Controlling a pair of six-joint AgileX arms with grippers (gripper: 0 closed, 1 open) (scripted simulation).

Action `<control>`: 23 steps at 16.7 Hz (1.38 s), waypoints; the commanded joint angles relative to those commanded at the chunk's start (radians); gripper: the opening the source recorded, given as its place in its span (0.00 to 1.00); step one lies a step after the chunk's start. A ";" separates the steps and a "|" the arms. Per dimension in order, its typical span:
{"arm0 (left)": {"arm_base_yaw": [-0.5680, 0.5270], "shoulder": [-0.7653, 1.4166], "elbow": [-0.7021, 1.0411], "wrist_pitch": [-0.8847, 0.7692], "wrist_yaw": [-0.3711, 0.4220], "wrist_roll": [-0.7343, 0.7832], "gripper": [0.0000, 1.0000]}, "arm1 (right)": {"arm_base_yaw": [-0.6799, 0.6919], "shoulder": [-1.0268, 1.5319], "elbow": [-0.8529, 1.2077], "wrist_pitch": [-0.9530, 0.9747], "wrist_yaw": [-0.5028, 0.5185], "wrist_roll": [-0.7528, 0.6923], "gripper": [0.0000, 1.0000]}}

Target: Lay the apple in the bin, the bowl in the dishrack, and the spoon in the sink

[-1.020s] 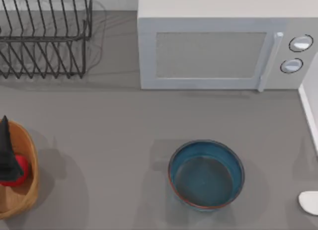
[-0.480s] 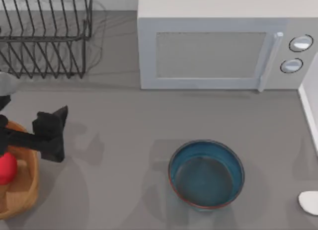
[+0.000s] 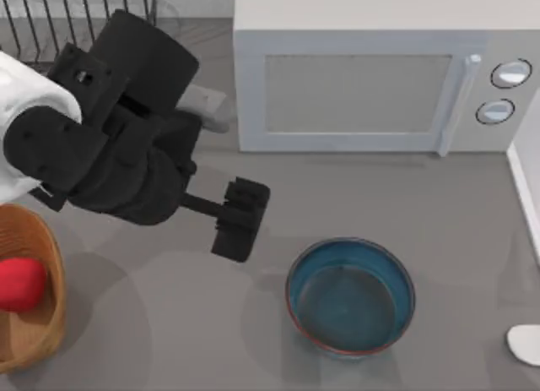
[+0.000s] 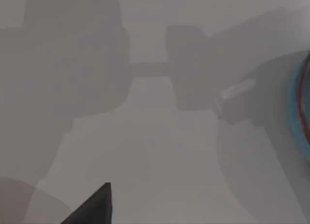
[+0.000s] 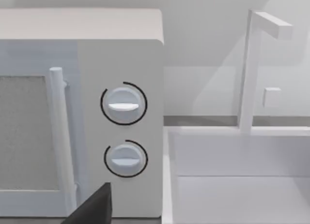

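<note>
No readable text, labels, brand marks, numbers or signs anywhere. Checked the pale grey box-shaped microwave [image 3: 371, 78] at the worktop's back edge: door, handle and both round white knobs [image 5: 124, 104] are blank, each with just a plain dark arc around it and no scale or digits. The glazed teal-blue round bowl [image 3: 350, 296], the tan-orange woven round bin [image 3: 38, 311] at the left edge and the black thin-wire dishrack [image 3: 51, 24] in the back-left corner carry no markings either.
</note>
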 joint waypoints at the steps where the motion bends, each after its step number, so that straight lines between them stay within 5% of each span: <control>1: -0.031 0.068 0.056 -0.049 0.002 -0.016 1.00 | 0.000 0.000 0.000 0.000 0.000 0.000 1.00; 13: -0.274 0.793 0.805 -0.567 0.041 -0.343 1.00 | 0.000 0.000 0.000 0.000 0.000 0.000 1.00; 23: -0.381 1.167 1.457 -0.858 0.029 -0.681 1.00 | 0.000 0.000 0.000 0.000 0.000 0.000 1.00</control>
